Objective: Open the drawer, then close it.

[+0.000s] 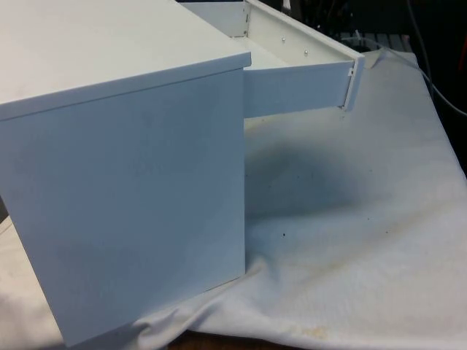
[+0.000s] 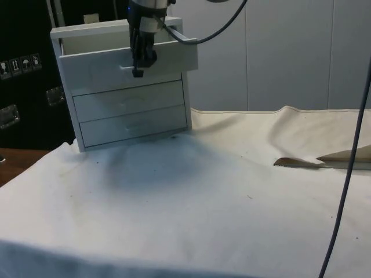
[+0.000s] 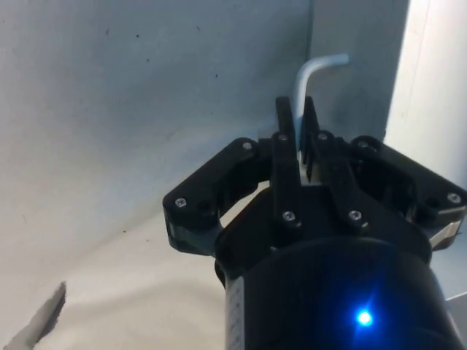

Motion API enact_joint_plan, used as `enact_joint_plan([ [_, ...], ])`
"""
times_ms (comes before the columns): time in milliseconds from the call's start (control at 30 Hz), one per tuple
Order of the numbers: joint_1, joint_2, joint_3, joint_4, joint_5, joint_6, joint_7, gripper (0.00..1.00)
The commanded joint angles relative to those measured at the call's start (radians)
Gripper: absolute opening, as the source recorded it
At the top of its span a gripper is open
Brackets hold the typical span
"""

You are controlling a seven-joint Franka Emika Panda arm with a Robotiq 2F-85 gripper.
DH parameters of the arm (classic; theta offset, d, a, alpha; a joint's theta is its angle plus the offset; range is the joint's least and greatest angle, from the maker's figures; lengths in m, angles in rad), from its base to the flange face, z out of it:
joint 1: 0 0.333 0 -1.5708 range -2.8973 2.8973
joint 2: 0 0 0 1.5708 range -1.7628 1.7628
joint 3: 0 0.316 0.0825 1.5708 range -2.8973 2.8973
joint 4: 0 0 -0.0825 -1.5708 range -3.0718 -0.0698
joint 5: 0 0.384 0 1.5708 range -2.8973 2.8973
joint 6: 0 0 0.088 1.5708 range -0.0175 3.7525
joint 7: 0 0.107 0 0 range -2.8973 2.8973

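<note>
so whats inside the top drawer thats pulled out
The top drawer shows bare white inner walls in the front view; its floor is hidden by the chest. The claw is shut on its handle.

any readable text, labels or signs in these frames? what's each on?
No readable words or numbers.
Small white pictogram stickers on the dark cabinet in the side view: too small to read.
Chest, its open top drawer, handle and cloth: unmarked.

Chest (image 2: 130,110) on cloth (image 2: 232,185); top drawer (image 2: 124,61) seemingly out.
</note>
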Motion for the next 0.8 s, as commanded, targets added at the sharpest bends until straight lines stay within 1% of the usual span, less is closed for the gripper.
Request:
enact_joint_plan([
  [0,0.005,-0.008,0.008,0.000,-0.026,-0.007,0.028,0.00],
  [67,0.008,-0.013,0.015,-0.005,-0.040,-0.011,0.047,0.00],
  [100,0.000,-0.002,0.007,0.000,-0.028,-0.003,0.030,0.00],
  [133,0.010,-0.016,0.020,-0.009,-0.056,-0.014,0.067,0.00],
  [200,0.012,-0.017,0.023,-0.010,-0.062,-0.016,0.075,0.00],
  [233,0.013,-0.019,0.027,-0.013,-0.073,-0.018,0.089,0.00],
  [333,0.015,-0.022,0.032,-0.015,-0.088,-0.020,0.108,0.00],
  [367,0.000,-0.004,0.015,-0.004,-0.070,-0.003,0.073,0.00],
  [400,0.015,-0.023,0.033,-0.016,-0.092,-0.019,0.112,0.00],
  [533,0.012,-0.027,0.035,-0.022,-0.115,-0.014,0.133,0.01],
  [567,0.011,-0.029,0.038,-0.024,-0.124,-0.012,0.141,0.07],
  [600,0.009,-0.030,0.039,-0.025,-0.128,-0.011,0.145,0.12],
  [633,0.000,-0.008,0.028,-0.009,-0.107,-0.003,0.115,0.17],
  [667,0.008,-0.030,0.040,-0.026,-0.131,-0.010,0.148,0.17],
  [767,0.002,-0.034,0.050,-0.031,-0.133,-0.006,0.152,0.32],
])
